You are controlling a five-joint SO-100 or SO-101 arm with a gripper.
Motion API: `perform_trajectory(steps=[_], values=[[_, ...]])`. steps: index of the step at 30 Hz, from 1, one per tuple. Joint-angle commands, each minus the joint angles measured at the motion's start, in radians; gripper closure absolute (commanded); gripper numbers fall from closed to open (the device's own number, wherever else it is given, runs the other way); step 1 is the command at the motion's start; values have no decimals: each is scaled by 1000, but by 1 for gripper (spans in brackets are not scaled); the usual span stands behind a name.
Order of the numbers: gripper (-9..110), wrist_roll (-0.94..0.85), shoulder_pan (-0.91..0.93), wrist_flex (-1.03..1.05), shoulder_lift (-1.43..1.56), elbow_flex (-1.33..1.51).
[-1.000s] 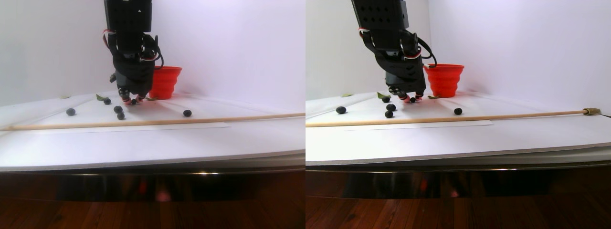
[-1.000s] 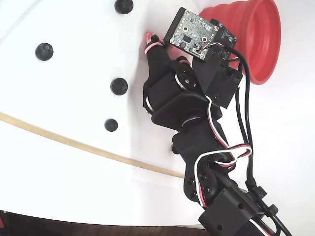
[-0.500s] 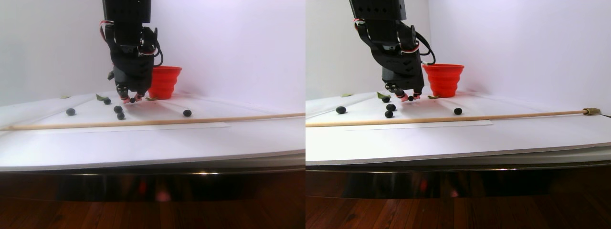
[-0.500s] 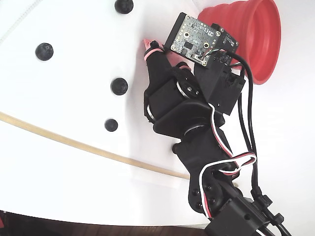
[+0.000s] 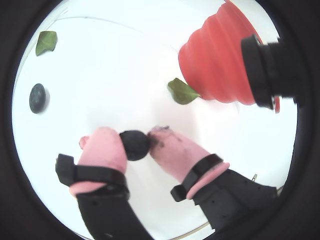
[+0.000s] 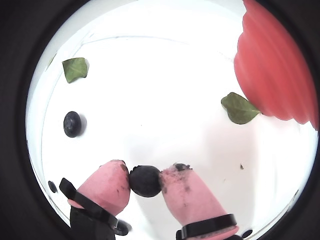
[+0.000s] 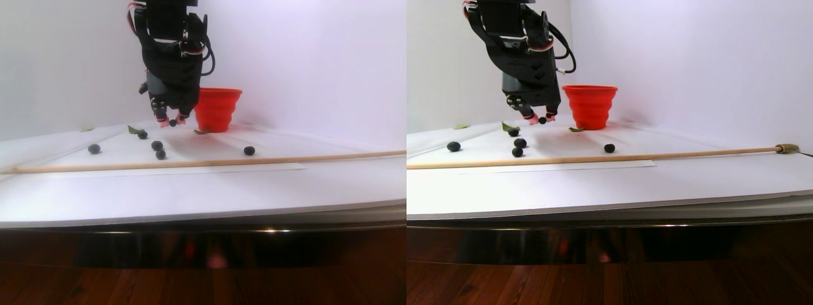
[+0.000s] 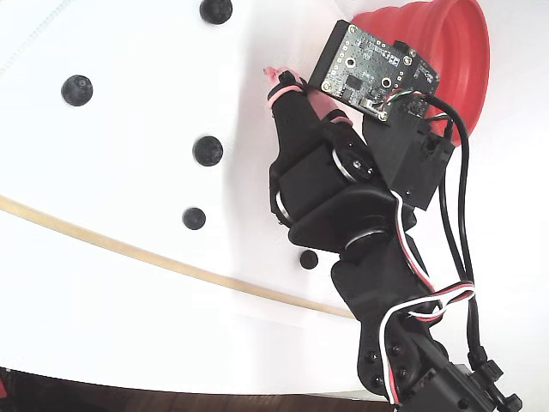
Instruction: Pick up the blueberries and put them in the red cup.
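Note:
My gripper [image 5: 136,142] is shut on one of the blueberries [image 5: 135,145], pinched between its pink fingertips [image 6: 110,182] and held clear above the white table. In the stereo pair view the gripper [image 7: 172,122] hangs just left of the red cup [image 7: 218,109], below its rim. In the wrist views the red cup [image 5: 220,60] stands upright at the upper right. More blueberries [image 7: 157,145] lie loose on the table, several in the fixed view [image 8: 208,150]; one [image 6: 72,123] lies to the left. The fixed view shows a pink fingertip [image 8: 274,74] beside the red cup [image 8: 446,51]; the arm hides the held berry there.
A long thin wooden stick [image 7: 190,163] lies across the table in front of the berries, also in the fixed view [image 8: 103,245]. Small green leaves [image 6: 240,108] [image 6: 75,68] lie near the cup's base and farther left. A white wall rises behind.
The gripper has risen off the table with the blueberry held between its fingers and shifted slightly toward the red cup. The other berries have stayed put.

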Motion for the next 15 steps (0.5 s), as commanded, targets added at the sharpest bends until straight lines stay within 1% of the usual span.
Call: perform_trajectory(steps=[1, 15], values=[[90, -6, 8, 0, 161, 5], [90, -3, 41, 34, 265, 54]])
